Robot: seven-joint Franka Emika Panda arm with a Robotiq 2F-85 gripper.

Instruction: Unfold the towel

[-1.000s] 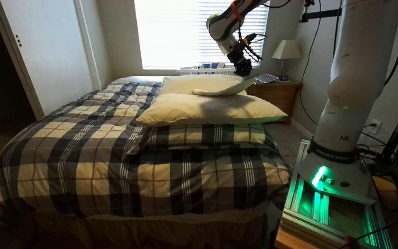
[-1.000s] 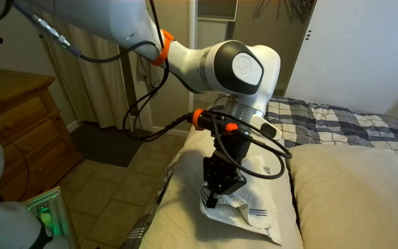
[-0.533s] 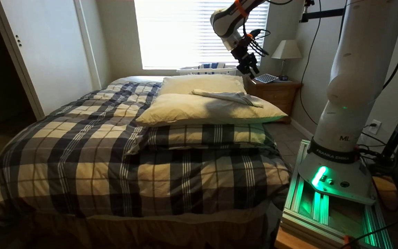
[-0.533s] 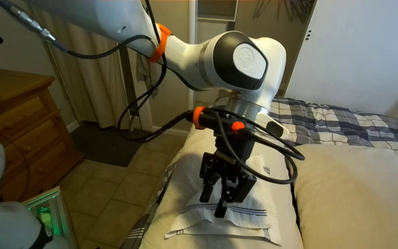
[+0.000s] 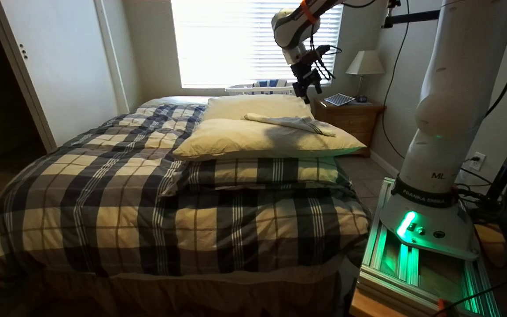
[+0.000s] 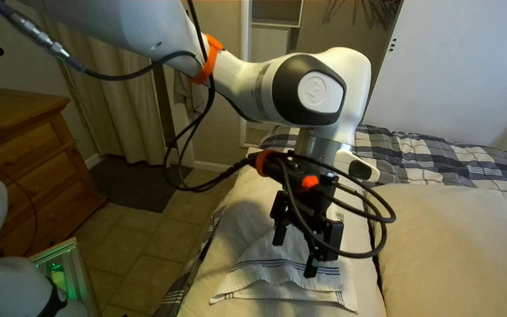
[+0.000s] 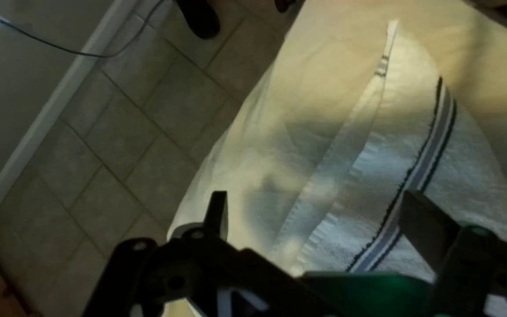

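Gripper (image 6: 294,256): fingers (image 7: 427,229) wide apart, nothing between them; it hangs above the towel, not touching it.
Towel (image 5: 288,122): below the gripper, lying on a pillow (image 5: 236,143), rumpled and doubled; how many layers lie hidden cannot be told.
Top layer (image 6: 271,278): wavy edge, dark stripes near it.
Bottom layer (image 6: 280,294): shows as a flatter strip past that edge.
Stage: partly spread, by my judgement, with a fold left to turn.
Step in hand: likely choosing a hold on the top layer.
Approach: come down at the wavy edge, where a ripple should let one finger slip beneath; set the fingers across the edge, not along it.
Pinch: take the top layer only, closing slowly and checking in the wrist view that the strip below lies flat.
Pull: lift a little to part the layers, then draw low and steady away from the fold; release once the towel lies flat.
Risk: pressing hard could sink the fingers into the soft pillow and catch both layers; a quick pull could drag the whole towel.
Second pillow (image 6: 451,246): just beside the towel's pillow.
Bedspread (image 5: 148,211): plaid, below the pillows.
Nightstand (image 5: 350,123): beyond the bed, bearing a lamp (image 5: 365,64), well apart from the work.
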